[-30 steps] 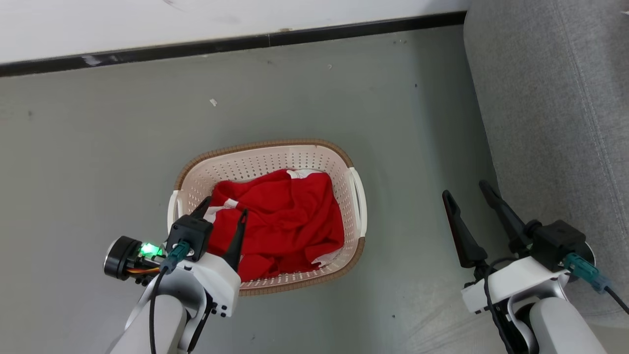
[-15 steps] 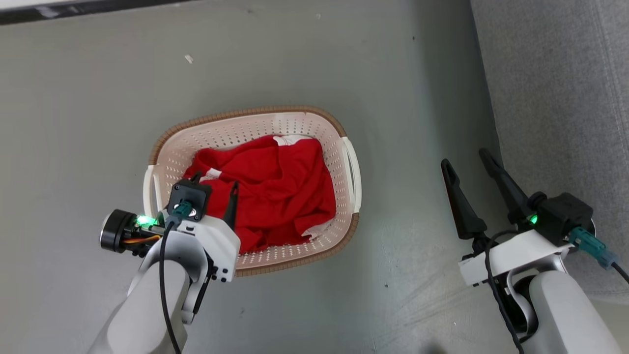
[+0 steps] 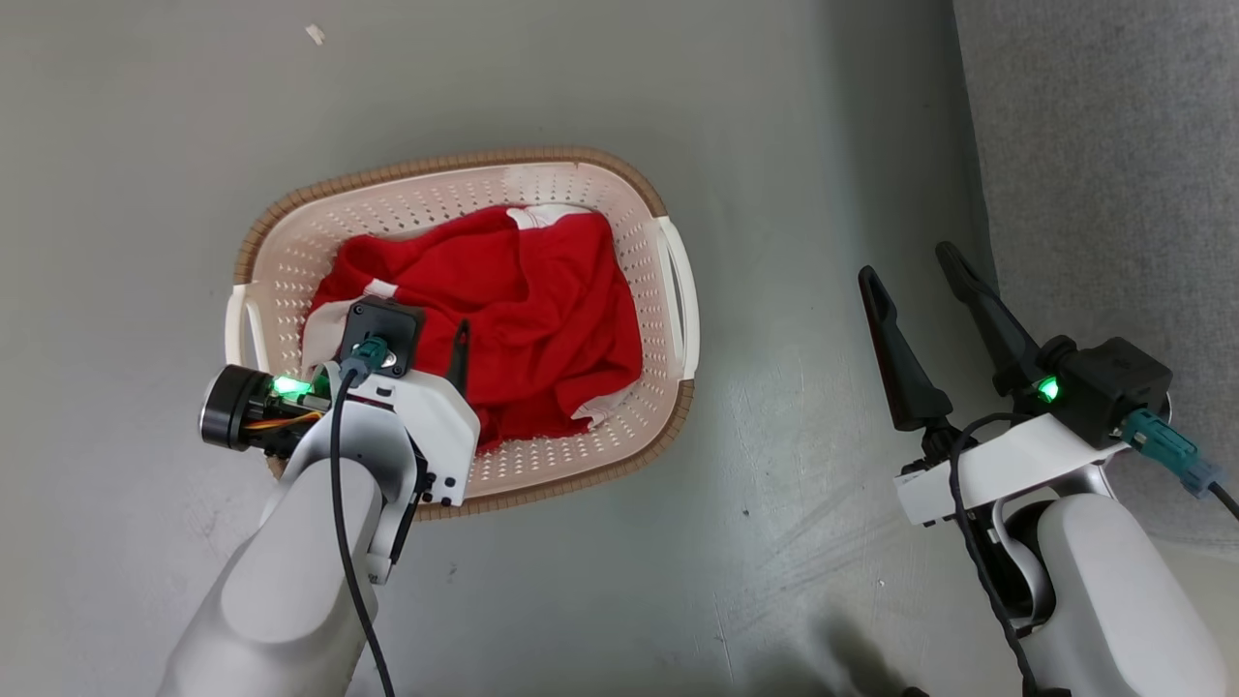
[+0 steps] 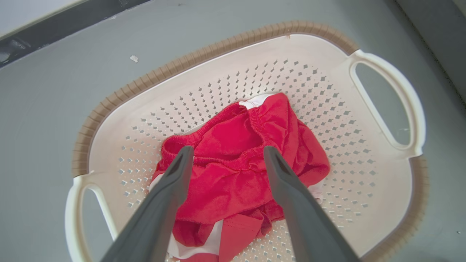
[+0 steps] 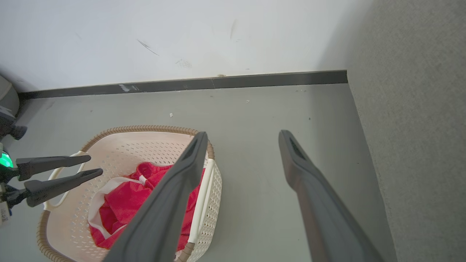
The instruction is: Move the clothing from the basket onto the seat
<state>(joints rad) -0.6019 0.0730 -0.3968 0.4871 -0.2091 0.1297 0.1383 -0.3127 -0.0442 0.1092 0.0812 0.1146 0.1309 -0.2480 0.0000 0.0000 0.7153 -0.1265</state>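
Floor (image 3: 774, 145): grey, bare, runs under everything.

Seat (image 3: 1113, 174): grey upholstery along the 3 o'clock edge of the head view. Nothing lies on the part that shows.

Basket (image 3: 465, 165): on the floor at about 10 o'clock from frame centre, well apart from the seat. White handle (image 3: 678, 290) at its 3 o'clock side.

Clothing (image 3: 542, 290): red, white trim, crumpled in the basket bottom, entirely inside the rim. Task's lift not yet made.

Left gripper (image 4: 227, 151): over the basket's 8 o'clock portion, aimed down into the heap. Fingers (image 4: 171, 189) spread wide, straddling a gathered red fold, nothing clamped. Cannot tell if the tips touch the cloth.

Right gripper (image 3: 907, 263): at 4 o'clock in the head view, over bare floor between basket and seat, fingers (image 3: 895, 348) apart and holding nothing.

Risks, as judged:
- A shallow pinch takes one thin layer; soft fabric slides out mid-lift.
- Descent too deep jams a fingertip in the perforated bottom, dragging the light basket.
- Trailing sleeve hooks the rim or handle, tipping the basket on the swing toward 3 o'clock.
- The load could drop on the floor gap short of the seat.
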